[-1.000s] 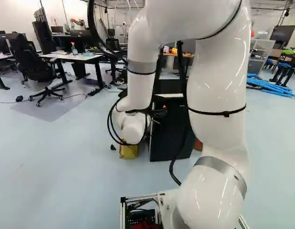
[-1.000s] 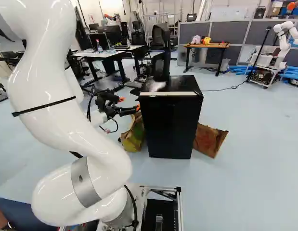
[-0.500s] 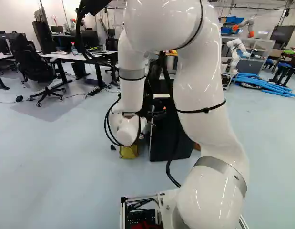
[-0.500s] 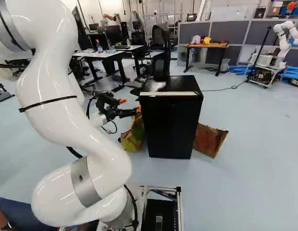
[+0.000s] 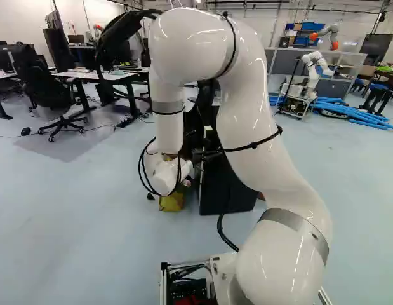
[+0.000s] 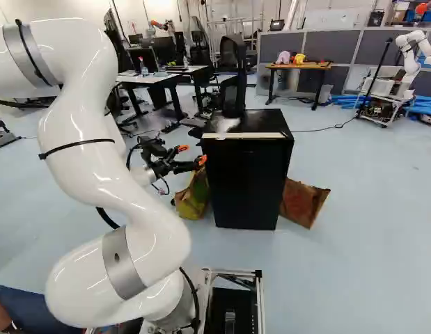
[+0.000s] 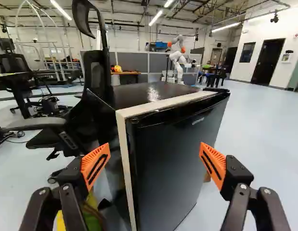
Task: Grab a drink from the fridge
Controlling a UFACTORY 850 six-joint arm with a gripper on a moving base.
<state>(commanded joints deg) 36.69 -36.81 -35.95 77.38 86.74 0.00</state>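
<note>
Drink: none shows; presumably it sits inside the closed fridge [image 6: 246,181], which has stayed put. Meanwhile the arm [image 6: 97,184] has shifted, bringing the gripper [image 7: 154,146] nearer the front edge at the fridge's left in the right base view, fingers spread and empty. Opening the door [image 7: 170,154] likely comes next.

fridge [image 6: 246,181] blocks ahead of hand [image 6: 193,154] | bag [image 6: 192,200] below | chair [image 6: 233,94] beyond | passage over fridge

Only illegible lettering [image 7: 198,121] on the fridge door [image 7: 170,166].
</note>
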